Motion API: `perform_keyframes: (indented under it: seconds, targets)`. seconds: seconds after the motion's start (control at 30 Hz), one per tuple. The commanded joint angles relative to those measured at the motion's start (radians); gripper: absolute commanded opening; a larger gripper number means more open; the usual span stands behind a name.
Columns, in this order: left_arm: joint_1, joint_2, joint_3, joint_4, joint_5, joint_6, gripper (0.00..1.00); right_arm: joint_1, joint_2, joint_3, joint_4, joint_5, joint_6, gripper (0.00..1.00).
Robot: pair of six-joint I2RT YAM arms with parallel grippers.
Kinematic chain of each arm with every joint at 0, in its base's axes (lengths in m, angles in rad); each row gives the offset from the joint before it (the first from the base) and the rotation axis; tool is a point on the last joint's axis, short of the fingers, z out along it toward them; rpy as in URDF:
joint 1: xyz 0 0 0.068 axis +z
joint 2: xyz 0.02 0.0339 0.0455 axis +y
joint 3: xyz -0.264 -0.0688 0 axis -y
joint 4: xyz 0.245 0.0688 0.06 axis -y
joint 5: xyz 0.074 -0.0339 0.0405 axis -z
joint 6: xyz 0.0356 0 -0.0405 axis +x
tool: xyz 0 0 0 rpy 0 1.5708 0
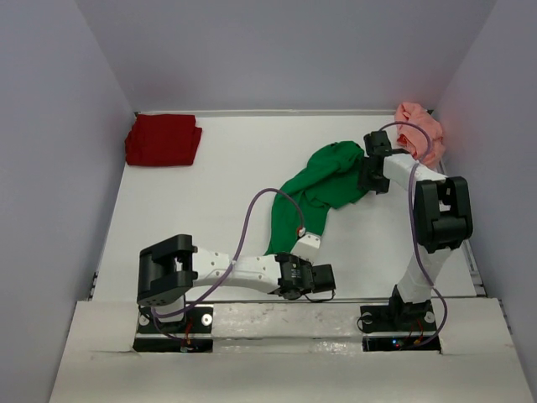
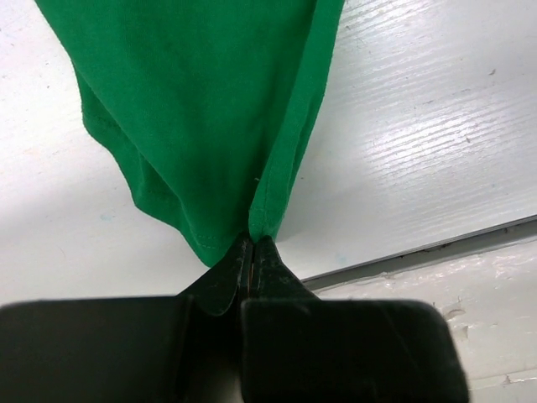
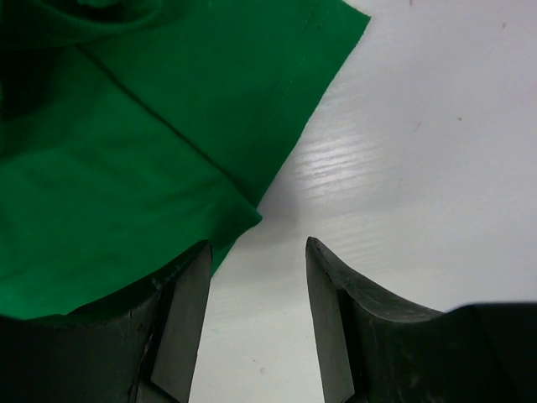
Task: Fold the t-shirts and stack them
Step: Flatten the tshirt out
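Observation:
The bright green t-shirt [image 1: 319, 189] lies stretched and rumpled across the table's middle. My left gripper [image 1: 285, 252] is shut on its near hem, which hangs from the closed jaws in the left wrist view [image 2: 252, 242]; the green cloth [image 2: 201, 109] spreads above. My right gripper [image 1: 367, 172] is open at the shirt's far right edge; in the right wrist view [image 3: 256, 252] the green cloth [image 3: 126, 159] lies beside the left finger, nothing between the jaws. The dark red t-shirt [image 1: 163, 139] lies folded at the back left. The salmon pink t-shirt [image 1: 419, 128] is bunched at the back right.
White walls enclose the table on three sides. The table's near edge strip [image 2: 419, 252] shows in the left wrist view. Purple cables [image 1: 252, 218] loop over both arms.

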Motion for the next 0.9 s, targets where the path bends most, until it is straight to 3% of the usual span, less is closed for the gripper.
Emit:
perform_keyframes:
  seconds: [0.0,0.87]
  targets:
    - [0.0,-0.031,-0.017,0.019,-0.026,0.013,0.0,-0.007,0.022,0.067,0.051,-0.014,-0.015,0.54]
    - [0.023,-0.023,-0.034,0.056,0.007,0.043,0.0,-0.027,0.109,0.111,0.07,-0.033,-0.017,0.47]
